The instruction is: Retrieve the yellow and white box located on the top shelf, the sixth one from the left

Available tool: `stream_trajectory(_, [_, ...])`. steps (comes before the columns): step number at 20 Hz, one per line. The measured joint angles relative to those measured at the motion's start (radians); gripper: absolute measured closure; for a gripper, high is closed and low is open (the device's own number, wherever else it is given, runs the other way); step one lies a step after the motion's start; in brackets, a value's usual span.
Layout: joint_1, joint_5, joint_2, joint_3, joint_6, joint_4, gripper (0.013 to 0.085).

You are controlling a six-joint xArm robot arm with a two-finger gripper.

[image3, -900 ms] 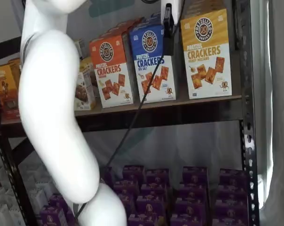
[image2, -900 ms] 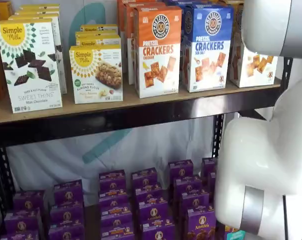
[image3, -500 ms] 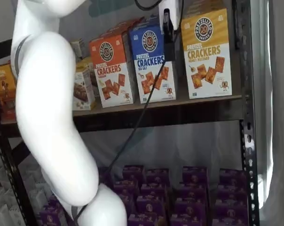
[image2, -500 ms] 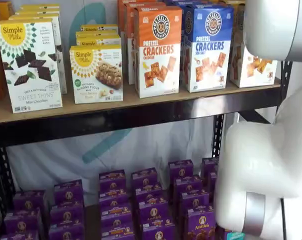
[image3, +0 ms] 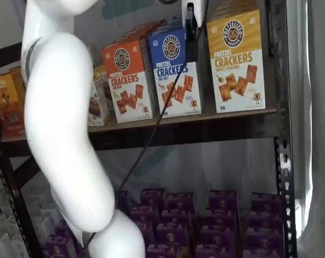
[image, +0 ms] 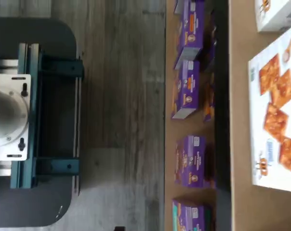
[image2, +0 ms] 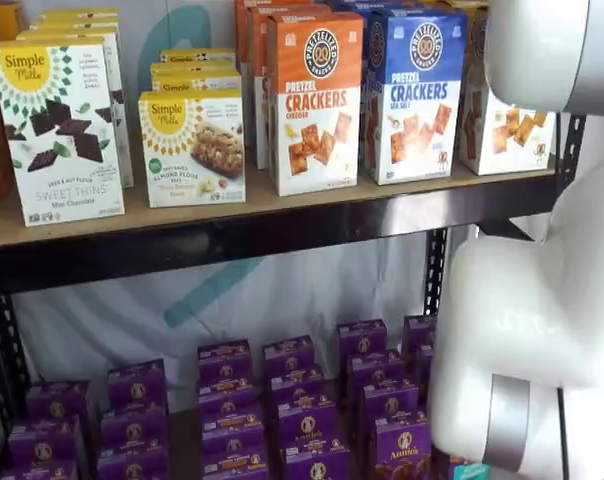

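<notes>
The yellow and white box [image3: 236, 59] stands upright at the right end of the top shelf [image3: 205, 131]. In a shelf view, the arm covers part of this box [image2: 507, 125]. My gripper [image3: 191, 32] hangs from the view's top edge, in front of the gap between the blue box [image3: 176, 70] and the yellow and white box. Only one black finger shows side-on, and no box is in it; the jaws stand open. In the wrist view, turned on its side, the blue box's white cracker front [image: 275, 120] rests on the tan shelf board [image: 242, 192].
An orange cracker box [image2: 317, 100] and Simple Mills boxes [image2: 57, 130] fill the shelf to the left. Purple boxes [image2: 292, 400] crowd the lower shelf. The arm's white links [image3: 65, 134] and a black cable [image3: 152, 140] hang in front. A black upright [image3: 281, 107] borders the right side.
The arm's white links have swayed a little sideways. The gripper has stayed at about the same spot in front of the top shelf's boxes.
</notes>
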Motion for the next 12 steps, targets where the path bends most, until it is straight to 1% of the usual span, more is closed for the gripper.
stream_trajectory(5, [-0.014,0.047,0.054,-0.096,0.012,0.042,0.013])
stream_trajectory(7, [-0.029,0.043,0.058,-0.105,0.017,0.081,0.013])
stream_trajectory(9, [-0.043,0.023,0.051,-0.097,0.022,0.12,0.013])
stream_trajectory(10, [-0.05,-0.007,0.037,-0.077,0.022,0.143,0.013])
stream_trajectory(12, [-0.059,-0.048,0.016,-0.048,0.023,0.173,0.013])
